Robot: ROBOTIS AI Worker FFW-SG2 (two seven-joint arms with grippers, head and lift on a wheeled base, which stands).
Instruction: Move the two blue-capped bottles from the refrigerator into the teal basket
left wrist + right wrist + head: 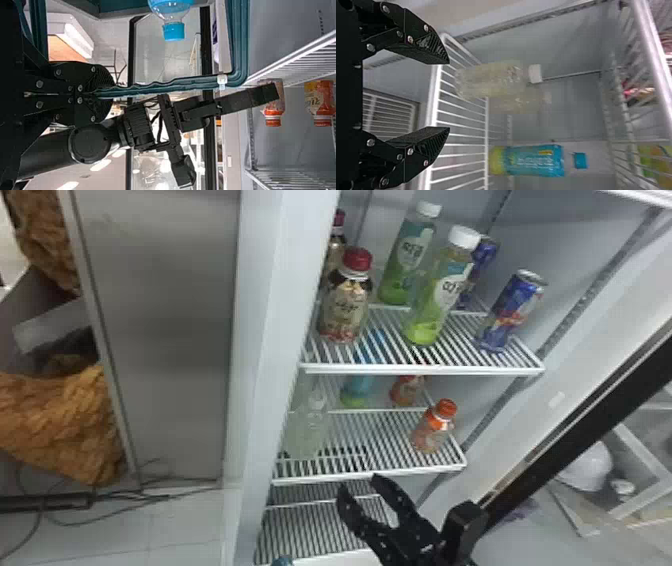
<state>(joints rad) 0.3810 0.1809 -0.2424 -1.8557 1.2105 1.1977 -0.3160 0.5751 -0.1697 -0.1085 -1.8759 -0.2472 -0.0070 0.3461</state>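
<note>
My right gripper (358, 482) stands open and empty before the refrigerator's middle shelf; the right wrist view has the same gripper (449, 95), fingers spread toward that shelf's front edge. Deeper on the shelf stands a blue-capped bottle (534, 161) with a blue label, partly behind the upper shelf in the head view, where its lower part (357, 390) shows. In the left wrist view my left gripper (104, 93) is shut on the rim of the teal basket (178, 82). Another blue-capped bottle (174, 31) is within the basket's rim outline.
A clear white-capped bottle (490, 80) stands near the shelf's front left, an orange-capped bottle (434, 427) at its right. The upper shelf (425, 368) holds several bottles and cans. The refrigerator's left wall edge (280, 315) and open door frame (575, 430) flank the opening.
</note>
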